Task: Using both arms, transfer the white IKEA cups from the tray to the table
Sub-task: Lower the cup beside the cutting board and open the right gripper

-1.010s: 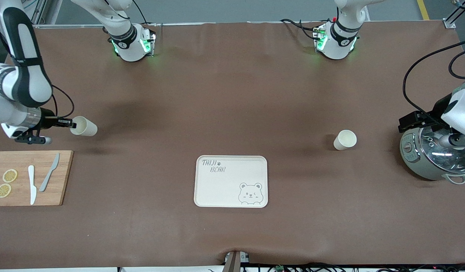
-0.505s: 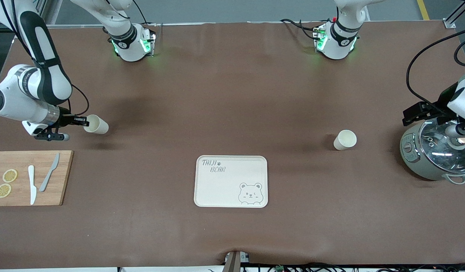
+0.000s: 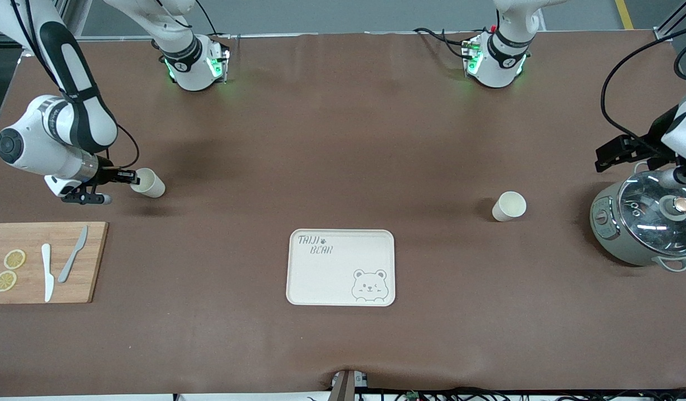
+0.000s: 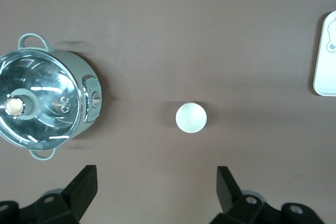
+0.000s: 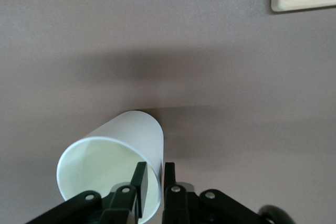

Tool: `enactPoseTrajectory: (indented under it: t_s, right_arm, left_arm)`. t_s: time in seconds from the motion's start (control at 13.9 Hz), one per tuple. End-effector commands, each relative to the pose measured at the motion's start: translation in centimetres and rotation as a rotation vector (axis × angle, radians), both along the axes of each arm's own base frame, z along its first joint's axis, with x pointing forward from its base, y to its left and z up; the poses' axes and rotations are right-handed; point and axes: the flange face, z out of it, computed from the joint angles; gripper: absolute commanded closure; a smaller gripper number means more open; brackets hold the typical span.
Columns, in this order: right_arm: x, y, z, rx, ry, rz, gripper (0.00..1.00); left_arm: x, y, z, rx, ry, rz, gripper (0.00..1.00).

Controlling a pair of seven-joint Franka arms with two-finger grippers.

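Note:
My right gripper (image 3: 132,177) is opening at the rim of one white IKEA cup (image 3: 148,183), one finger inside and one outside, with the cup tilted above the table at the right arm's end; the cup also shows in the right wrist view (image 5: 113,166). The second white IKEA cup (image 3: 509,206) stands upright on the table toward the left arm's end, and shows from above in the left wrist view (image 4: 191,117). My left gripper (image 4: 156,187) is open and empty, up in the air beside the pot; in the front view it shows at the edge (image 3: 618,151).
A cream bear-printed tray (image 3: 341,267) lies mid-table, nearer the front camera. A wooden cutting board (image 3: 64,262) with lemon slices and two knives lies at the right arm's end. A grey-green pot with a glass lid (image 3: 643,223) stands at the left arm's end.
My right gripper has carried its cup toward the table's middle and a little lower. My left gripper has drawn away from over the pot, toward the robots' bases.

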Motion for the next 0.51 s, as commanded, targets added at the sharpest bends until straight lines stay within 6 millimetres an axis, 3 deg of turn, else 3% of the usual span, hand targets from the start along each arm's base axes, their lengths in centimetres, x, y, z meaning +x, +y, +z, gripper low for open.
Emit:
enactPoseTrajectory:
  t_s: [0.0, 0.07, 0.22, 0.43]
  right_arm:
    - [0.6, 0.3, 0.4, -0.001, -0.006, -0.007, 0.00]
    - [1.1, 0.2, 1.0, 0.001, -0.004, -0.007, 0.00]
    - [4.3, 0.1, 5.0, 0.013, 0.000, 0.017, 0.00]
    - [12.3, 0.0, 15.5, 0.009, -0.055, 0.070, 0.00]
  left_arm:
    - [-1.8, -0.2, 1.5, -0.018, 0.030, -0.002, 0.00]
    - [-2.7, -0.3, 3.0, -0.013, 0.002, -0.004, 0.00]
    - [-3.4, -1.8, 3.9, -0.007, -0.013, -0.013, 0.00]
    - [-4.5, -2.2, 4.7, -0.007, -0.011, -0.018, 0.00]
